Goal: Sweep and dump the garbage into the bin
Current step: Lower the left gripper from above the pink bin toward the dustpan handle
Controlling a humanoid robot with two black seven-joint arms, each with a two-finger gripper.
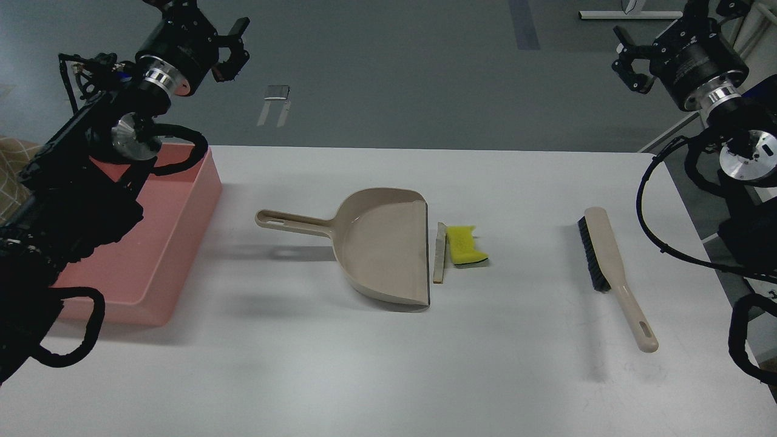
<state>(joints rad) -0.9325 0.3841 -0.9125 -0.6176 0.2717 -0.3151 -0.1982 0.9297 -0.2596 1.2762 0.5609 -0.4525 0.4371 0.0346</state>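
No readable text, label, brand, number or sign shows on anything here.

Both arms matte black, chunky cylindrical joints; polished silver rings at wrists, round silver caps on joint sides; fabric-sleeved black cables looping alongside; left gripper [234, 45] and right gripper [631, 67] black, two-fingered

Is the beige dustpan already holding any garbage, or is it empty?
Empty. The dustpan shows only its bare inside; the sponge and the thin slice lie on the table just outside its straight open edge.
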